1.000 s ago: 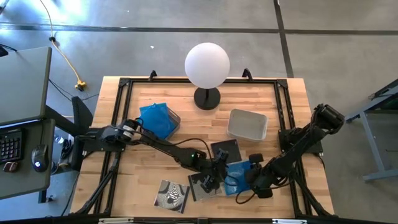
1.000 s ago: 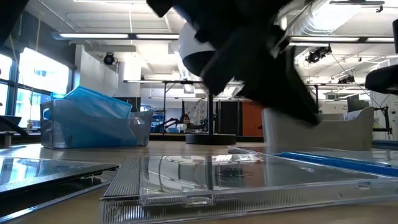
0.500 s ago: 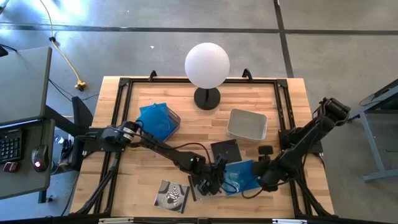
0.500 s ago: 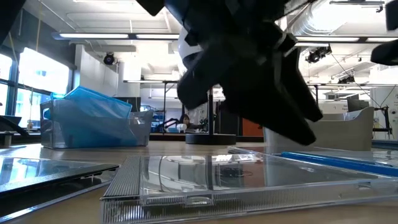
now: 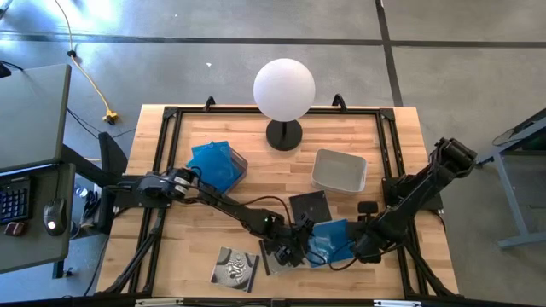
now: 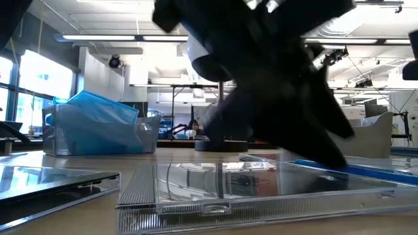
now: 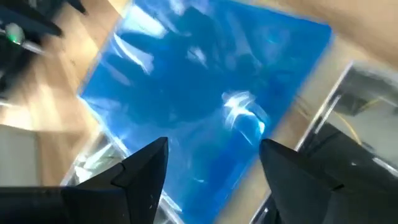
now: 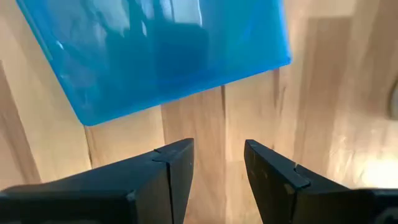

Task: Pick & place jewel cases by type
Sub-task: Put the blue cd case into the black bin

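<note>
A bright blue jewel case (image 5: 333, 240) lies flat on the wood near the front middle. My left gripper (image 7: 214, 146) hovers open over its left part, one finger on each side and the case (image 7: 205, 93) in front of them. My right gripper (image 8: 217, 149) is open, points down over bare wood at the case's right edge (image 8: 186, 93) and touches nothing. Under the left gripper lies a clear case (image 6: 248, 189). A dark case (image 5: 309, 206) and a swirl case (image 5: 236, 266) lie flat nearby. Blue cases (image 5: 213, 164) stand in the left tub.
An empty grey tub (image 5: 339, 170) sits at the right back. A lamp with a white globe (image 5: 284, 89) stands at the far middle. A black frame (image 5: 162, 128) runs around the tabletop. Bare wood lies at the front right and along the far left.
My left gripper has sunk a little toward the blue case and rolled. My right gripper has drawn back from the blue case toward the table's right edge, risen slightly and tipped to point down. The clear case at the front has slid slightly.
</note>
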Robot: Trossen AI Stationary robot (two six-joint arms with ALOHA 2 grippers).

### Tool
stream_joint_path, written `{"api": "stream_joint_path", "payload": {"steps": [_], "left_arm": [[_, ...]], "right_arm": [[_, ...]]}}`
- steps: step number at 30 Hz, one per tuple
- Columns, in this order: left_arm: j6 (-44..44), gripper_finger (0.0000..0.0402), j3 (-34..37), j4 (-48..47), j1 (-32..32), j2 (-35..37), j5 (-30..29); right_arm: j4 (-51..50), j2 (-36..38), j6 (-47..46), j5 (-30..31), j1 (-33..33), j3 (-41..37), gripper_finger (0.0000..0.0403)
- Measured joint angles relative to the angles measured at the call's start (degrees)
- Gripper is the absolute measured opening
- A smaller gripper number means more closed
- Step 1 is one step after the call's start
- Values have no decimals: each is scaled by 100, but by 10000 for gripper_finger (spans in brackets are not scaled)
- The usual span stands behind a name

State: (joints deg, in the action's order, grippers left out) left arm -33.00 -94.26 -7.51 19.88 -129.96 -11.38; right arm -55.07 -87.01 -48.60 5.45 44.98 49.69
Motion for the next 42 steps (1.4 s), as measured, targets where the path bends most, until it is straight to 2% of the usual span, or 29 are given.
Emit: {"api": "stream_joint_path", "payload": {"steps": [5,9,13,17,20,26,32,34,38,42], "left_arm": [[-131,252,10,-29,-50,-4,13],[-365,252,2,-109,-79,-4,-279],[-755,252,-414,-797,-66,-30,-543],[-1017,252,-794,-1183,-76,-12,-438],[-1655,252,-992,-1560,-48,-21,-370],[-2940,252,-1082,-1484,21,-126,-156],[-3058,252,-1072,-1426,-7,-364,-379],[-3182,252,-1092,-1141,-4,-463,-541],[-3371,252,-1081,-846,2,-489,-517],[-3417,252,-1073,-954,-56,-491,-422]], "right_arm": [[3,-377,156,-262,-1,0,138],[5,-644,247,-470,1,0,138],[25,-745,275,-491,1,0,138],[28,-747,321,-480,1,0,138],[28,-747,399,-459,-1,0,138],[30,-747,385,-290,1,0,138],[108,-747,378,-260,1,0,138],[112,-747,369,-260,1,0,138],[196,-747,349,-270,1,0,138],[541,-747,357,-352,1,-1,138]]}}
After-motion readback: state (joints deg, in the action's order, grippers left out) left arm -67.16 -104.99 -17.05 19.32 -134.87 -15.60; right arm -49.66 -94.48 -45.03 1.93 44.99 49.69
